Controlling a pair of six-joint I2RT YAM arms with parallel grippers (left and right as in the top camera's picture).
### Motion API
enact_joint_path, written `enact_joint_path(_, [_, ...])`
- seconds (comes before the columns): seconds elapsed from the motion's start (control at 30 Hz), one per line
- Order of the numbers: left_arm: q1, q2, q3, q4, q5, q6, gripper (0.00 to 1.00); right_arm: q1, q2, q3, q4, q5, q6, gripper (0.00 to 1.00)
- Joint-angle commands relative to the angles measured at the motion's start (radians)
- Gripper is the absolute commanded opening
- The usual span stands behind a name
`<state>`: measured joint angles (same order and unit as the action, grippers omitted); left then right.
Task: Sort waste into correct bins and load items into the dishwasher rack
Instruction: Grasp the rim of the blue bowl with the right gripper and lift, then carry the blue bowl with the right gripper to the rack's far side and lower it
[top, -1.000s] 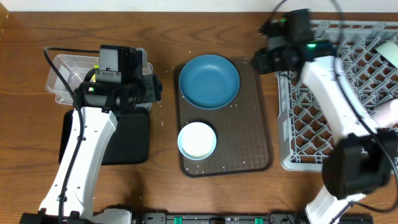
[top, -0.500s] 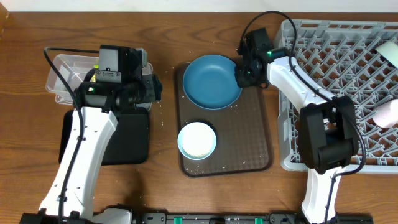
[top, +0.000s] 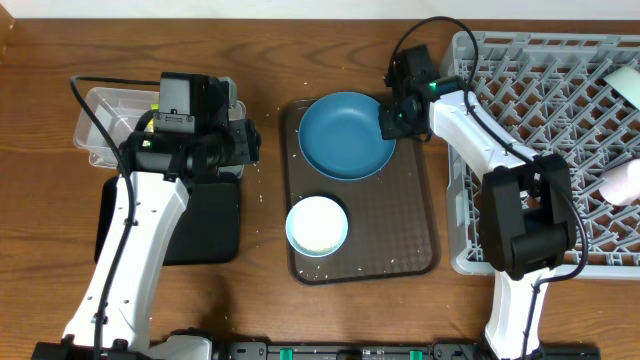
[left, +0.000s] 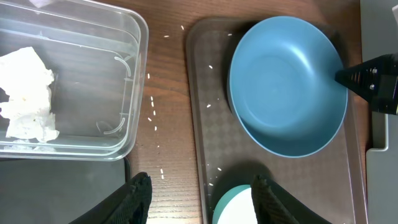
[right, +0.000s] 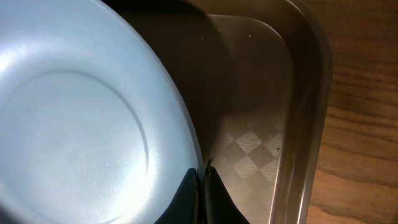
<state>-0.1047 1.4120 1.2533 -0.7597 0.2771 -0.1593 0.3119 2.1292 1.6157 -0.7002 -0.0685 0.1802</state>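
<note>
My right gripper has its 2 fingers clamped together on the rim of the dark-blue dish. In my right wrist view the dish's edge runs straight down into the thin seam between the tips. The dish fills everything from 9 to 12 o'clock of them. From 1 to 3 o'clock lie the chequered floor and raised lip of the brown serving tray, with a dark shadow under the dish rim.

The overhead view shows what that close view cannot. My grip sits between 2 and 3 o'clock on the dish's rim. The dish takes the 12 o'clock end of the tray, and the mint-green bowl sits at the 6 o'clock end, apart from it. The dishwasher rack stands just beside the tray at 3 o'clock, with a pink cup at its own 3 o'clock edge.

My left gripper has its 2 fingers wide apart, gripping nothing, above the tray's 9 o'clock lip. Only my left wrist view looks into the clear tub at 10 o'clock, where a white paper scrap lies inside. Rice grains dot the table between tub and tray. The black tray lies at the tub's 6 o'clock side; I cannot tell whether they touch.
</note>
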Motion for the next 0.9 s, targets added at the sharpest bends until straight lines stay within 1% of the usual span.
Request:
enact_joint_path(0.0, [0.004, 0.006, -0.006, -0.003, -0.009, 0.005, 0.54, 0.012, 0.008, 0.005, -0.007, 0.046, 0.022, 0.01])
enact_joint_path(0.1, [0.005, 0.006, -0.006, -0.003, -0.009, 0.005, 0.54, -0.003, -0.023, 0.018, -0.015, 0.043, 0.021, 0.01])
enact_joint_path(0.2, [0.005, 0.006, -0.006, -0.003, -0.009, 0.006, 0.54, -0.037, -0.098, 0.038, -0.008, 0.055, 0.020, 0.01])
enact_joint_path(0.27, [0.005, 0.006, -0.006, -0.003, -0.010, 0.006, 0.54, -0.062, -0.154, 0.048, 0.016, 0.090, -0.010, 0.01])
enact_joint_path(0.5, [0.005, 0.006, -0.006, -0.003, -0.010, 0.006, 0.54, -0.160, -0.339, 0.051, 0.114, 0.278, -0.206, 0.01])
enact_joint_path(0.67, [0.005, 0.006, -0.006, -0.002, -0.010, 0.006, 0.54, -0.240, -0.416, 0.051, 0.183, 0.441, -0.351, 0.01])
enact_joint_path(0.8, [0.005, 0.006, -0.006, -0.002, -0.010, 0.006, 0.54, -0.300, -0.432, 0.051, 0.288, 0.658, -0.542, 0.01])
enact_joint_path(0.83, [0.005, 0.006, -0.006, -0.002, -0.010, 0.006, 0.54, -0.319, -0.430, 0.051, 0.329, 0.732, -0.624, 0.01])
enact_joint_path(0.87, [0.005, 0.006, -0.006, -0.002, -0.010, 0.006, 0.54, -0.329, -0.427, 0.051, 0.349, 0.762, -0.674, 0.01])
